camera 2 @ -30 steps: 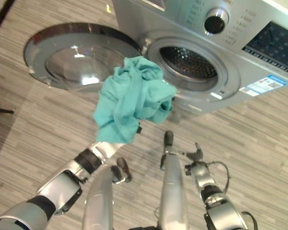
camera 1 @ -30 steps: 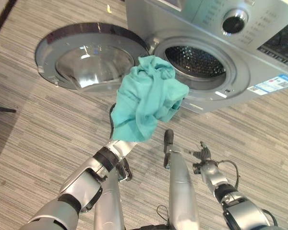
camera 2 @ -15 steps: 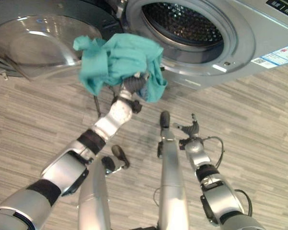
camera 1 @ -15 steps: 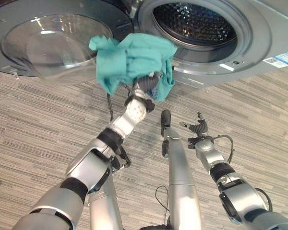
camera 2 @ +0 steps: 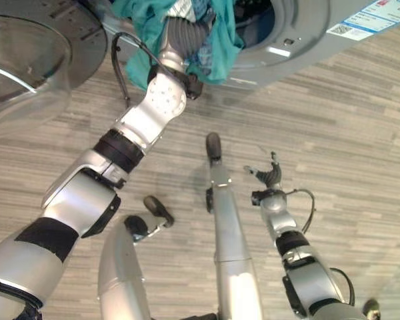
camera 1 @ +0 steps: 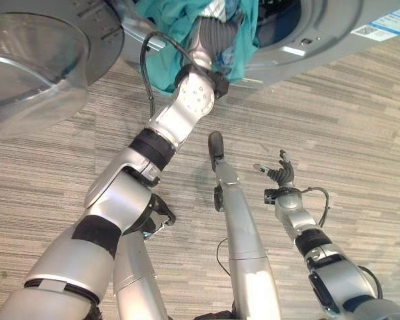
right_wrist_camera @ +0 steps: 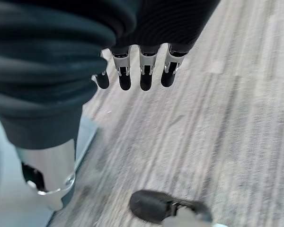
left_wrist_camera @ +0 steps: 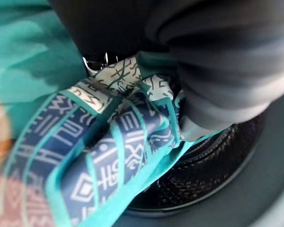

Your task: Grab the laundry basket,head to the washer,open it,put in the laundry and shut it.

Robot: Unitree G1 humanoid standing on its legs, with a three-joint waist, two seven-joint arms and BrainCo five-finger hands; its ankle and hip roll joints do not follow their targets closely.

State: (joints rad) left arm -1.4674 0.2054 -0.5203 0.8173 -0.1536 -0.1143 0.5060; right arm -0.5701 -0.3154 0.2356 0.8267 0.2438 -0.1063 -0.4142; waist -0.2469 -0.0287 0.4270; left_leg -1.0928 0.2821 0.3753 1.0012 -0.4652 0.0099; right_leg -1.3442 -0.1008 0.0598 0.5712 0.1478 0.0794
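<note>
On the left, the washer's round glass door (camera 1: 33, 60) stands swung wide open over the striped wood floor (camera 1: 360, 113). Next to it, the left hand (camera 1: 217, 37) reaches up to the washer (camera 2: 300, 40), at the lip of the drum opening, wrapped in the teal garment (camera 2: 217, 47); the left wrist view shows a patterned navy-and-white fabric (left_wrist_camera: 104, 156) bunched against its dark cover, with the perforated drum (left_wrist_camera: 203, 165) just past it. The cloth hides this hand's fingers, so I cannot tell how they grip. The laundry looks light, limp and prone to snag on the rim or trail out, so it is probably best held as a gathered bunch and pushed deep. On the right, the right hand (camera 1: 280, 175) hangs low over the floor, fingers (right_wrist_camera: 146, 80) relaxed and holding nothing.
</note>
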